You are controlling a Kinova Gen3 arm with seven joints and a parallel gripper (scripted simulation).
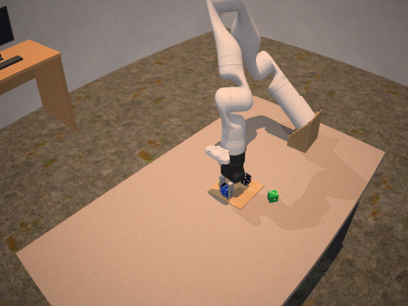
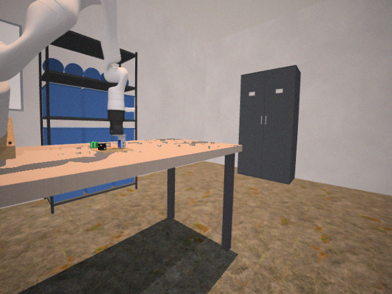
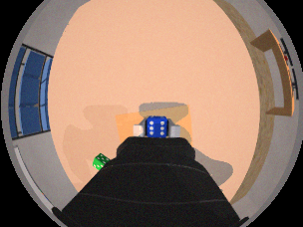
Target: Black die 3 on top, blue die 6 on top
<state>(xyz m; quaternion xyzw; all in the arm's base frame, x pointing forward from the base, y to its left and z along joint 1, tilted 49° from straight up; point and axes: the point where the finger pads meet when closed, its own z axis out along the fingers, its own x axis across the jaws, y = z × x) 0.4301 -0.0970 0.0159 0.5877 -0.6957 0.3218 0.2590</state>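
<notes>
The blue die (image 1: 224, 190) (image 2: 119, 143) (image 3: 156, 126) is between the two fingers of my gripper (image 1: 226, 193) (image 3: 156, 124), which is shut on it. Six pips face the wrist camera. It is low at the mat (image 1: 245, 200) (image 3: 124, 127), near its left edge in the top view; whether it touches the mat is unclear. The black die (image 1: 246, 179) (image 2: 102, 146) is at the mat's back corner, partly hidden by my gripper in the top view; its top is hard to read. The green die (image 1: 273, 196) (image 2: 93, 145) (image 3: 101, 161) lies off the mat, on the table.
The black die stands close behind my gripper body in the top view. The green die is a short way to the mat's right. The arm's base bracket (image 1: 304, 136) stands farther back on the table (image 1: 136, 234).
</notes>
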